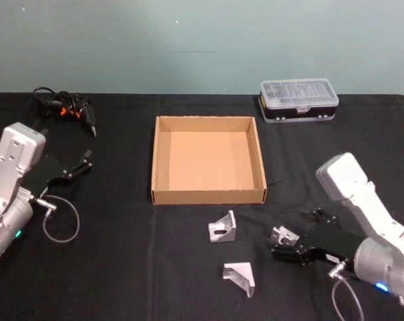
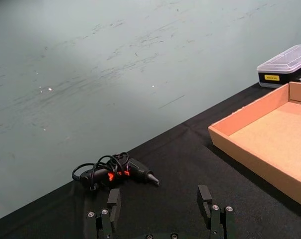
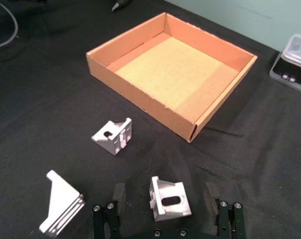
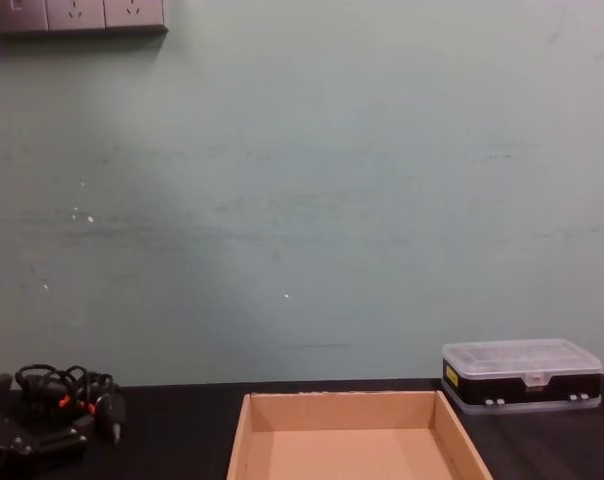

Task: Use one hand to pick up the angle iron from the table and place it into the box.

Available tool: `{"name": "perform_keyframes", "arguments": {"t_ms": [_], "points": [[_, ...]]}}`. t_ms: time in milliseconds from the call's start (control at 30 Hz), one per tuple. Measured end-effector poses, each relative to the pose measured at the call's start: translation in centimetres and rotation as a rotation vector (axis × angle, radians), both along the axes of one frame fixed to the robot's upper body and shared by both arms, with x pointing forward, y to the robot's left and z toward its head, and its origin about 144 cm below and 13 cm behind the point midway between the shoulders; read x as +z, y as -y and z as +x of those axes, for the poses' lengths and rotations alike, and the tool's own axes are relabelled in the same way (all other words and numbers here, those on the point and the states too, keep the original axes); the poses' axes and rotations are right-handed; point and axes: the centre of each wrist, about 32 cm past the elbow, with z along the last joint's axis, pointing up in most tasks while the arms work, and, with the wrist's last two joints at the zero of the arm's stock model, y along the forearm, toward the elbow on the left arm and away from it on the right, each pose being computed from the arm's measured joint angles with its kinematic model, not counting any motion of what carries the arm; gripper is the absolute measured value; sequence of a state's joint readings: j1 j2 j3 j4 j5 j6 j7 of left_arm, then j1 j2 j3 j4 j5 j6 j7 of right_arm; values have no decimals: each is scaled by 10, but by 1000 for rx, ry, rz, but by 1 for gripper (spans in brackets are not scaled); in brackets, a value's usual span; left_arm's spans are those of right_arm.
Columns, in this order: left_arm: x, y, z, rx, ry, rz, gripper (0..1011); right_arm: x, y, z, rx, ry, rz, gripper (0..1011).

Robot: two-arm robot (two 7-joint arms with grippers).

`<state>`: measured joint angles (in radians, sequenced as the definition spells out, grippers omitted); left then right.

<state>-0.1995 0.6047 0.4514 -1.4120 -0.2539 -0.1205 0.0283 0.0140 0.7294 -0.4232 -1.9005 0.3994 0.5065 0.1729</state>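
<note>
Black table [image 1: 122, 281] here: one angle iron [image 1: 283, 235] sits between the right gripper's [image 3: 164, 193] parted fingers, a second angle iron [image 3: 114, 137] and a third angle iron [image 3: 61, 204] just to its left, the box [image 3: 140, 97] ahead, a plastic case [image 1: 299, 100] well beyond, a corded tool [image 2: 115, 172] ahead of the left gripper [image 2: 160, 196].

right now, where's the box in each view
head: box mid-table, whole.
left wrist: two box corners, in front of the case.
right wrist: whole box, beyond the three angle irons.
chest: box low centre, front cut off.
shared landmark: the clear-lidded case behind the box's right corner.
</note>
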Motion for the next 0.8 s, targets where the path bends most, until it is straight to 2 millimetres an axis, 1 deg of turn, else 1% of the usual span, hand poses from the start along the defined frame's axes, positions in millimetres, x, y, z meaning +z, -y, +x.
{"name": "perform_keyframes", "arguments": {"t_ms": [333,800], "points": [[0,0,0,0,0,0,1012,-5,-13,13,-20,-32,-27,1003],[0,0,0,0,0,0,1011,-8,-17,10,-37,-46,-46,1002]]}}
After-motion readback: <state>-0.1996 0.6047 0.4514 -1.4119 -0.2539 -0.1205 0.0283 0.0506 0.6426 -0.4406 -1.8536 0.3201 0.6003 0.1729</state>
